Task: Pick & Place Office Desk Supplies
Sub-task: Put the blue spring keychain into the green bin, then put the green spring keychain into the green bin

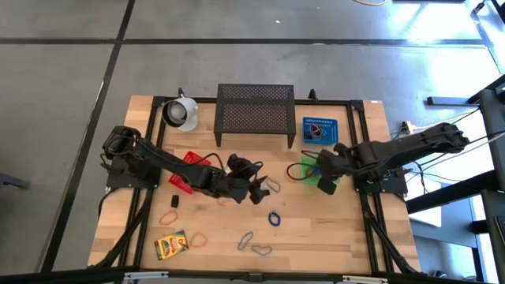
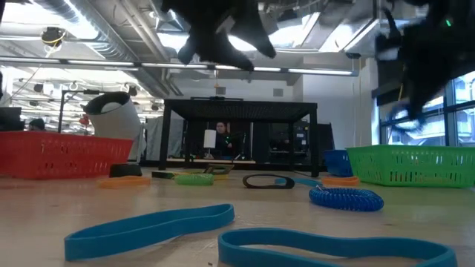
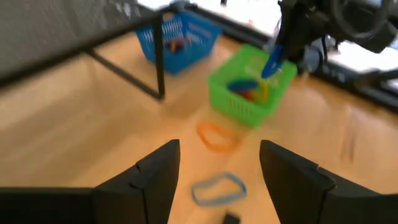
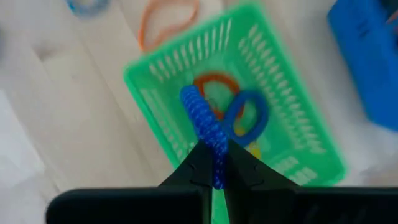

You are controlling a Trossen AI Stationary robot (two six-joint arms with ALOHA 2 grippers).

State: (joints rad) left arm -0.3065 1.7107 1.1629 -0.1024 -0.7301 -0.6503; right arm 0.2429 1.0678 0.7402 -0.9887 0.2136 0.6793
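right tool (image 4: 216, 163) hangs over the green basket (image 4: 292, 140) at the right side of the bench (image 1: 331, 237), fingers pressed together and pinching a blue coiled loop (image 4: 202, 121) that dangles down into the basket; inside it lie a red loop (image 4: 214, 84), a smooth blue loop (image 4: 249, 115) and something yellow, too blurred to name. left tool (image 3: 217, 171) hovers above mid-bench, fingers spread wide, nothing between them; a grey-blue loop (image 3: 217, 188) lies flat on the wood right under it, an orange loop (image 3: 216, 135) just beyond that, between the tool and the green basket. blue basket (image 1: 319, 130) sits at the far right beside the black mesh shelf (image 1: 255, 106), holding a few small items, can't tell which. white mug (image 1: 181, 113) lies tipped at the far left, red basket (image 1: 188, 170) left of centre, partly under the left arm. still loose on the bench: another blue coiled loop (image 1: 274, 218) near centre, a grey loop (image 1: 246, 239) and a blue loop (image 1: 261, 250) at the near edge, an orange loop (image 1: 197, 238) and a yellow-green printed box (image 1: 171, 245) near left, a second orange loop (image 1: 168, 218) and a small black block (image 1: 175, 202) further left. low view shows two flat blue loops (image 2: 148, 225) closest to the camera and a person far back in the room, behind the shelf.
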